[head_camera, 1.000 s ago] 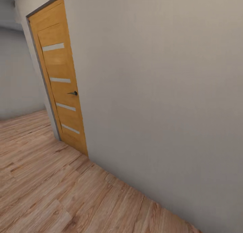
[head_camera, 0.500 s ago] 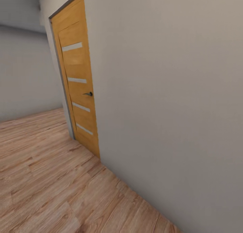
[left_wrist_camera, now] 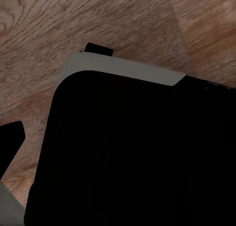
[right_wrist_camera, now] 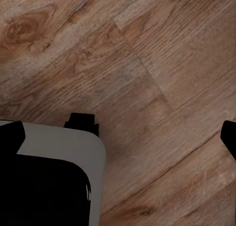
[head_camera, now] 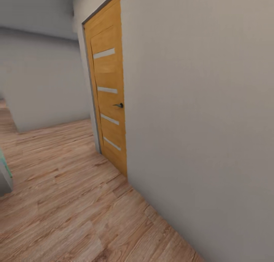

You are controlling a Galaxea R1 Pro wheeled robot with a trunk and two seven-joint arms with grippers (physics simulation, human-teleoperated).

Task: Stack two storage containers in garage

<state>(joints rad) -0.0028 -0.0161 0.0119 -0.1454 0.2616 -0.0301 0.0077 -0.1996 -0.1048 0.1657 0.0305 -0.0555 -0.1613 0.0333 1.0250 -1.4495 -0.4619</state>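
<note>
The two storage containers are out of view. An orange wooden door [head_camera: 108, 87] with four glass slits and a dark handle [head_camera: 119, 105] stands shut in a pale wall [head_camera: 198, 102] in the head view. My right gripper [right_wrist_camera: 120, 137] is open over light wood planks, its black fingertips [right_wrist_camera: 11, 135] at the picture's two edges with nothing between them. My left gripper [left_wrist_camera: 118, 137] points down at my own black base [left_wrist_camera: 137, 157]. One fingertip [left_wrist_camera: 10, 140] of it shows far out at the edge, and it holds nothing.
The pale wall runs close along my right side to the door. Light wood plank floor [head_camera: 64, 201] stretches ahead and to the left toward a grey back wall [head_camera: 42, 91]. A grey-green object's edge [head_camera: 4, 174] shows at the far left.
The head view has swung, so the door and wall now sit further right in the picture. More hallway and the grey-green edge have come into view at the left.
</note>
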